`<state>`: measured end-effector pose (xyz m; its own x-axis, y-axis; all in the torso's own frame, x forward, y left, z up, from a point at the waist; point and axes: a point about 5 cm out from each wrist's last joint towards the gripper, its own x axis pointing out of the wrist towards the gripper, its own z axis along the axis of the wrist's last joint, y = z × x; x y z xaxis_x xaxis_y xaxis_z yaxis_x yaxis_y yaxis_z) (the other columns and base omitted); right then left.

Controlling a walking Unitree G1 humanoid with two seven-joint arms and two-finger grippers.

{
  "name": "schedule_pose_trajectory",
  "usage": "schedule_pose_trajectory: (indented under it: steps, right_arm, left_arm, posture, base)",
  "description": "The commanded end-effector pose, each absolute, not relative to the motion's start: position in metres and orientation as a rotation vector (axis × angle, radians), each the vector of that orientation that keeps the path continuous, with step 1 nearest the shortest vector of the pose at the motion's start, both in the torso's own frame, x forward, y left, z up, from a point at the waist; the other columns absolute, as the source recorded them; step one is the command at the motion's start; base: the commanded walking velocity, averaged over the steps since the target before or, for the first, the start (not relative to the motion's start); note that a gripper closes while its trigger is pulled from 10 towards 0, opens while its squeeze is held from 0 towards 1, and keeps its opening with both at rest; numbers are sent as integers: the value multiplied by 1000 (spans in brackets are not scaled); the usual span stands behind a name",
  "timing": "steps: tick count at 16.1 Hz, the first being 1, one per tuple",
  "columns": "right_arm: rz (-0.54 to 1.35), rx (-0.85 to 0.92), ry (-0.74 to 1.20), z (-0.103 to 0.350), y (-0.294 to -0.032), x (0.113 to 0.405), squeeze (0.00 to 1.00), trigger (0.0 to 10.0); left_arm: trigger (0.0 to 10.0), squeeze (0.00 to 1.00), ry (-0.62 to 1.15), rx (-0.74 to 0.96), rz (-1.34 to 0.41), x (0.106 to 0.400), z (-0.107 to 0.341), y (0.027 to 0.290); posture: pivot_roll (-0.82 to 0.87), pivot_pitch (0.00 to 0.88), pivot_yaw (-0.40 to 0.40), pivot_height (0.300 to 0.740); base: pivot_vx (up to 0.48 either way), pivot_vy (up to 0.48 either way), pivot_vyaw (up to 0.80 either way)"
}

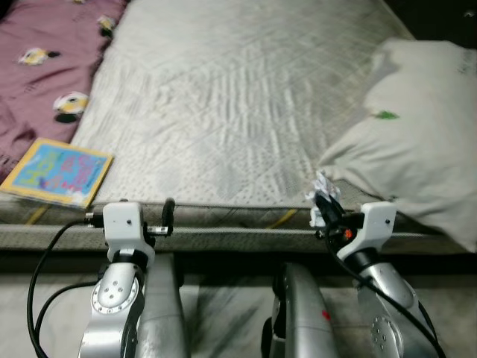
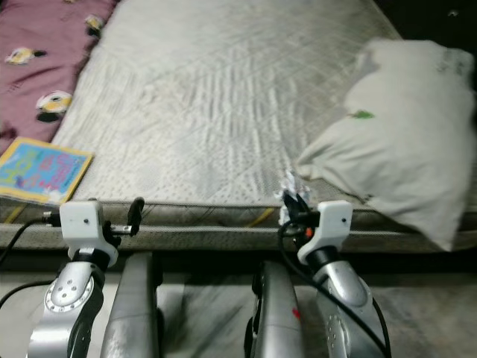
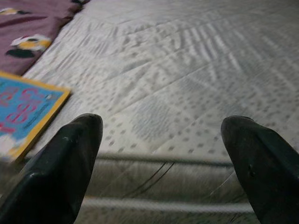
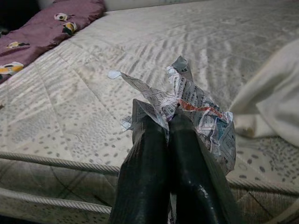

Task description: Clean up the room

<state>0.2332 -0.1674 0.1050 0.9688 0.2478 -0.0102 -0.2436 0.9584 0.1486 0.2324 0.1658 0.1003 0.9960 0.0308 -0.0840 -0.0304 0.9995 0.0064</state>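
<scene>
A crumpled piece of newspaper [image 4: 191,105] is pinched in my right gripper [image 4: 169,122], whose two black fingers are pressed together on it. From the head, that paper [image 1: 322,195] hangs at the near edge of the grey mattress [image 1: 223,97], just in front of a white pillow [image 1: 417,127]. My left gripper [image 3: 161,135] stands open over the mattress edge, nothing between its fingers. Its fingers [image 1: 168,212] are low on the left, at the mattress's front seam.
A colourful children's book [image 1: 59,171] lies at the mattress's near left corner. A maroon blanket [image 1: 45,67] with cartoon prints covers the far left. The pillow overhangs the bed's right edge. Grey floor lies below, between my arms.
</scene>
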Motion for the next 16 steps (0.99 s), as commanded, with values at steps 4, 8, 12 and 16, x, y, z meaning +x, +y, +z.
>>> schedule_pose_trajectory:
  steps: [4, 8, 12, 16]
  right_arm:
    - [276, 157, 33, 110, -163, 237, 0, 10000]
    - [257, 176, 41, 110, -163, 236, 0, 10000]
    - [231, 178, 38, 111, -165, 236, 0, 10000]
    - [243, 180, 38, 113, -163, 238, 0, 10000]
  left_arm:
    - [10000, 0, 105, 3, 44, 225, 97, 168]
    - [10000, 0, 122, -8, 23, 226, 95, 163]
    - [10000, 0, 109, -24, -14, 234, 99, 160]
    - [10000, 0, 126, 13, 17, 236, 97, 162]
  posture:
    - [30, 147, -60, 663]
    - [17, 146, -47, 703]
    - [11, 149, -44, 740]
    - [11, 157, -50, 740]
  base:
    - [0, 0, 0]
    - [0, 0, 0]
    - [0, 0, 0]
    - [0, 0, 0]
